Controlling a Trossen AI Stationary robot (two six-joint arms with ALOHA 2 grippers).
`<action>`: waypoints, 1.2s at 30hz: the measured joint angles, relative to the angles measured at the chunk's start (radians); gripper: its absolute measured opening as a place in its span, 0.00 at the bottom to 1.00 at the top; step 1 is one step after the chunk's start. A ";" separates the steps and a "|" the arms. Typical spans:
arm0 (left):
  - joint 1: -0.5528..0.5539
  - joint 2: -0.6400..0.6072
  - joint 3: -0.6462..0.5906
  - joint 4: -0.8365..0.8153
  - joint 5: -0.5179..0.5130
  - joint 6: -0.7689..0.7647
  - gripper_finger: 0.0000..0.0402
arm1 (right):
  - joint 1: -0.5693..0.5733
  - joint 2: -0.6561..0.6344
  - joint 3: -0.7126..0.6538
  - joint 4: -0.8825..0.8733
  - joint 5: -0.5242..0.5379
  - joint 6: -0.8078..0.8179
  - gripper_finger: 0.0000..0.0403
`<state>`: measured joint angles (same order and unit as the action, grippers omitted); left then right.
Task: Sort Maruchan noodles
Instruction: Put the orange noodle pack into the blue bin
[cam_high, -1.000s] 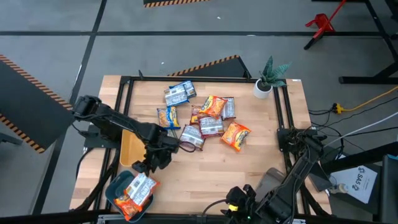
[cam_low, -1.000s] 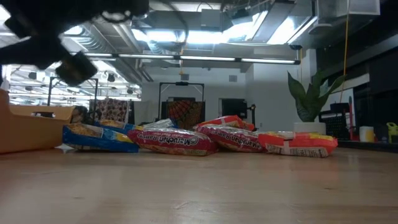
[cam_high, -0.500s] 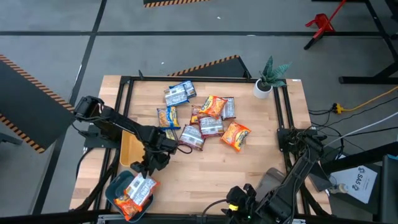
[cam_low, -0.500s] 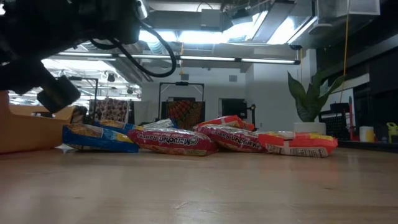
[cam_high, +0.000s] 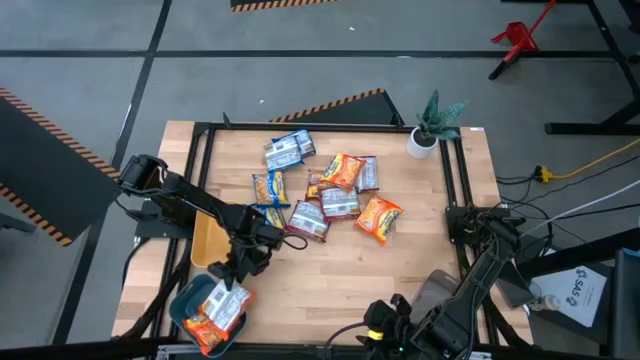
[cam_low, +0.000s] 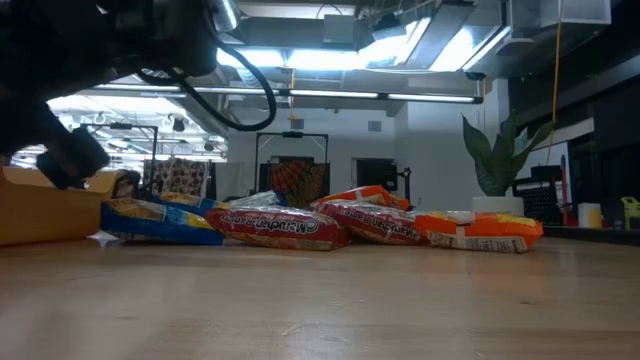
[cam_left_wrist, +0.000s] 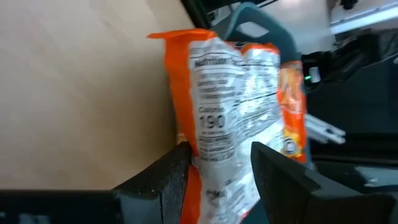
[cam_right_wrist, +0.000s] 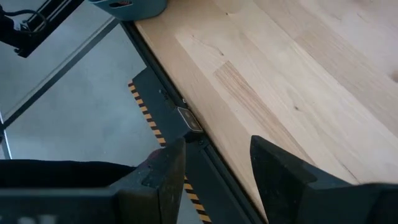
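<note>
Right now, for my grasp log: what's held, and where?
Nothing: the orange packet lies in the teal tray, between open left fingers; right fingers empty.

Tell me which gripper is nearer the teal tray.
Left. The left gripper hovers right at the teal tray, over its orange packet; the right gripper waits at the table's front edge, farther off.

On the desk, the loose noodle packets cluster toward twelve o'clock of centre; a potted plant stands at the two o'clock corner. A tray at seven o'clock holds two packets, with the left gripper just above them and another tray at nine o'clock
</note>
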<state>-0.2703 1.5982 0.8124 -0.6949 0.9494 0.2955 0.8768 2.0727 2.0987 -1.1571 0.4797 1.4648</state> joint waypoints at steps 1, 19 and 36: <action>0.000 0.000 0.000 0.000 0.007 -0.030 0.42 | 0.000 0.000 0.000 0.000 0.000 -0.003 0.41; -0.134 -0.128 0.247 -0.155 0.040 -0.330 0.27 | 0.000 0.000 0.000 -0.059 0.000 -0.028 0.41; -0.552 -0.180 0.255 -0.026 -0.398 -0.790 0.27 | 0.000 0.000 0.001 -0.075 0.088 -0.087 0.41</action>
<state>-0.8226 1.4178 1.0672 -0.7207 0.5516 -0.4941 0.8768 2.0731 2.0995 -1.2320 0.5673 1.3778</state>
